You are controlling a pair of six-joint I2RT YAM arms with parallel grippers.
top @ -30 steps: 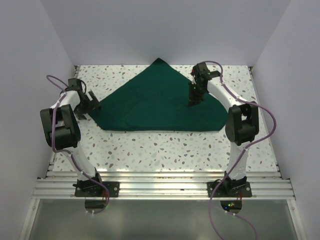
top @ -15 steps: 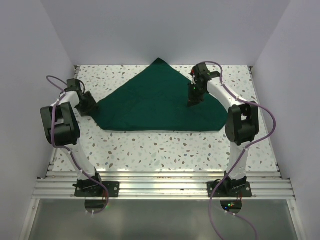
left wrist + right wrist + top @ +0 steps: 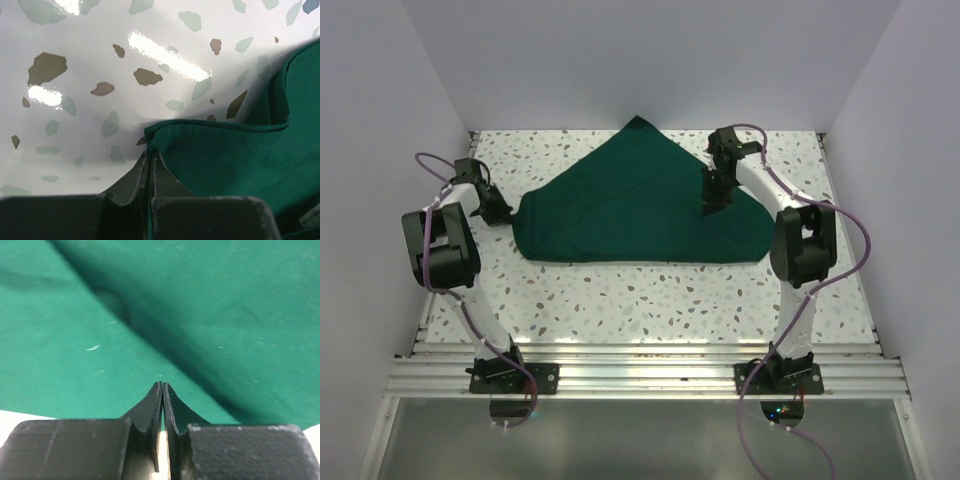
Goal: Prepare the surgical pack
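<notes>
left hand (image 3: 150, 157) closed onto cloth (image 3: 620, 205) corner | cloth count: 1

The top view is bright and evenly lit from overhead, with faint, short shadows. In my left wrist view the glossy counter (image 3: 75, 125) throws white glare streaks across the upper middle and left. My jaws sit dark and blurred along the bottom edge of both wrist views. In my right wrist view the green cloth (image 3: 225, 315) looks soft, crossed by a dark diagonal shadow.
</notes>
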